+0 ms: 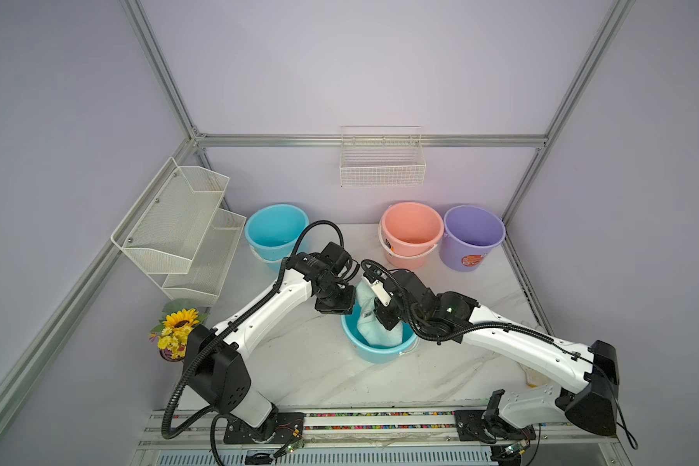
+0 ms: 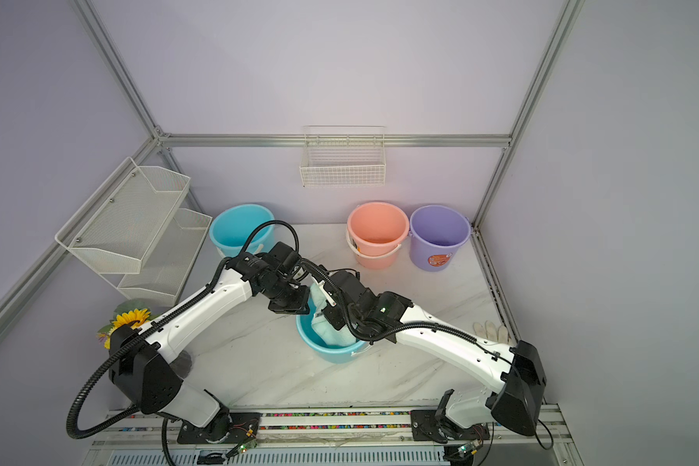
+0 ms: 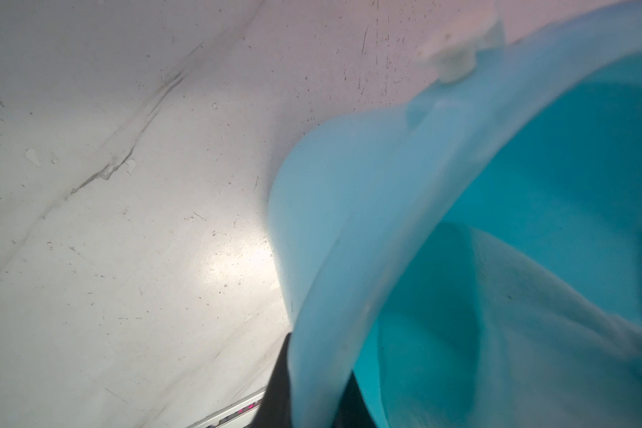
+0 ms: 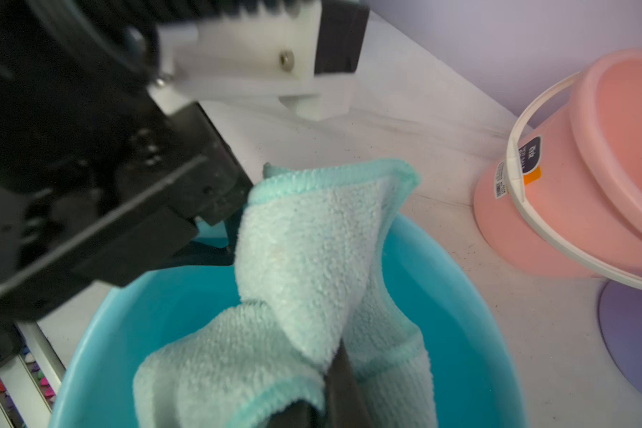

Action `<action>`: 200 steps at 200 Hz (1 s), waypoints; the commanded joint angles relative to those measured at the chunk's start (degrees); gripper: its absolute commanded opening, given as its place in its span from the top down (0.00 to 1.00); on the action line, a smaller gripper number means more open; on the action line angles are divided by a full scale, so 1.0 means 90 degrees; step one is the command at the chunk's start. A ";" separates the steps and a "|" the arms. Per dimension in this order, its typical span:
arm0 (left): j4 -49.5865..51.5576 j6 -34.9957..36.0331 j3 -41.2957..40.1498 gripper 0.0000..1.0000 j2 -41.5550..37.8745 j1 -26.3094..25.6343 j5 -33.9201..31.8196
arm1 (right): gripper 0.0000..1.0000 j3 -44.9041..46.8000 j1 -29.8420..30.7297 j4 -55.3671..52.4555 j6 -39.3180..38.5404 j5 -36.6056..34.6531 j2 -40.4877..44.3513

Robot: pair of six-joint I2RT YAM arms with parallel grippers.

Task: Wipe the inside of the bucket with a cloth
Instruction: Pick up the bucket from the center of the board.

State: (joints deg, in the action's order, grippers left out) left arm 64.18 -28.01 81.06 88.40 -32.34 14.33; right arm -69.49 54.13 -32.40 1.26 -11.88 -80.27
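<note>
Looking at a mint-green terry cloth stuffed partway into the near blue bucket, about mid-tabletop. Standing more or less on end: long axis running up out of the bucket's inside, lower end down in there, folded top edge poking above the far rim and leaning far-left. Pinched tight low down by the right fingers, fully closed on the fabric. Bucket clamped at its left rim by the left fingers, shut across the wall, one outside and one inside.

Plenty of bare marble near and left of the bucket. More crowded toward the far right: pink bucket and purple bucket just beside each other by the back wall, well apart from the near one. Far blue bucket off at far left, white glove over by the right edge.
</note>
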 commanded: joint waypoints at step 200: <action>-0.1369 0.0931 -0.0491 1.00 -0.1437 -0.1344 -0.1495 | 1.00 0.1511 -0.0596 0.2974 -0.8891 0.1275 -0.0951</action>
State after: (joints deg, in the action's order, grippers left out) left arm 56.60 -21.54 75.94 77.23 -43.40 -0.01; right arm -53.36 48.90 -9.98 -63.77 -1.69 -85.67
